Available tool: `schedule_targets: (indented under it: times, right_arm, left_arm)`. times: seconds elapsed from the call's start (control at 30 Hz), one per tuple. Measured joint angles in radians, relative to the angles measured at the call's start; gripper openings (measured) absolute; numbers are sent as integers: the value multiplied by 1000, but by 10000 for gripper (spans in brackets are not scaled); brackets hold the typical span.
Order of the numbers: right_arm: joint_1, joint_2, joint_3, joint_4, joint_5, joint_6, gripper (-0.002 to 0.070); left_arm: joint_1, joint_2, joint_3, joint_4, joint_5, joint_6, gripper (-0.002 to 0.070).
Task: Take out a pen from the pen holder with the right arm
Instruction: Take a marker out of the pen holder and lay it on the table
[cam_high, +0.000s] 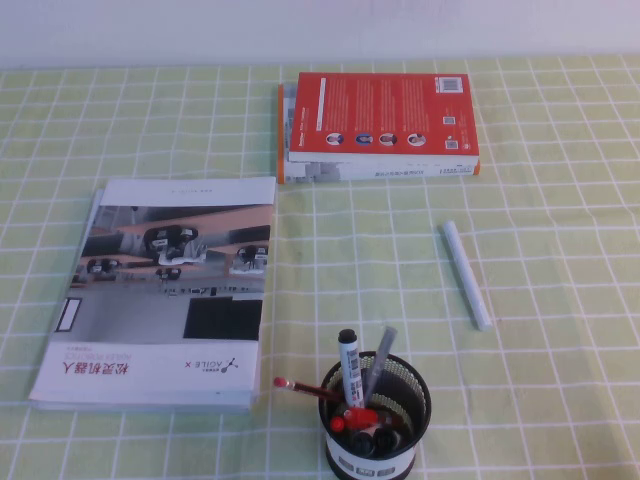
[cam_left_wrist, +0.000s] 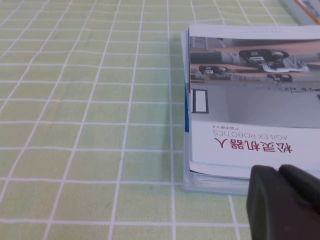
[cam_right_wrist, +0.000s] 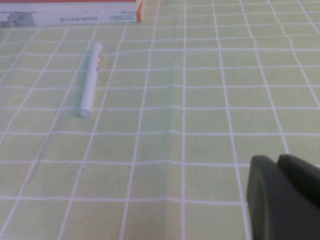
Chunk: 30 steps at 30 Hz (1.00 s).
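Covering the whole table is a soft green tablecloth (cam_high: 560, 400) ruled into squares by thin white lines, faintly creased in places. At the near left, the left gripper (cam_left_wrist: 279, 172) hangs short of the near edge of a stack of booklets (cam_high: 170, 290); its dark, rounded matte fingers are pressed together with only a seam between them, and they hold nothing. The booklets are flat, glossy rectangles, the top cover printed with grey photographs over a white band bearing red characters. Farther back, near the middle, lies a short pile of books (cam_high: 380, 125), the top one thick with a smooth orange-red cover and white pages showing at its side. At the near edge, about centre, stands the pen holder (cam_high: 375, 425), a round black cup of fine wire mesh with a white label band low on its wall. Inside it lean a black-capped marker (cam_high: 349, 365), a slim grey pen (cam_high: 381, 358) and a red pencil (cam_high: 300, 386) that tilts out to the left. To the right, well apart from the holder, a white pen (cam_high: 466, 273), a smooth cylinder, lies flat on the cloth. Nearer than that pen, the right gripper (cam_right_wrist: 276, 161) hovers over bare cloth, its dark fingers closed tight and empty.
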Motion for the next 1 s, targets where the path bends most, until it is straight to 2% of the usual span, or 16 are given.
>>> schedule_targets:
  times: [0.63,1.0]
  right_arm:
    - [0,0,0,4,0,0,-12]
    - [0,0,0,85,-2,0,-13]
  left_arm:
    - [0,0,0,0,0,0,-5]
    - [0,0,0,0,0,0,-5]
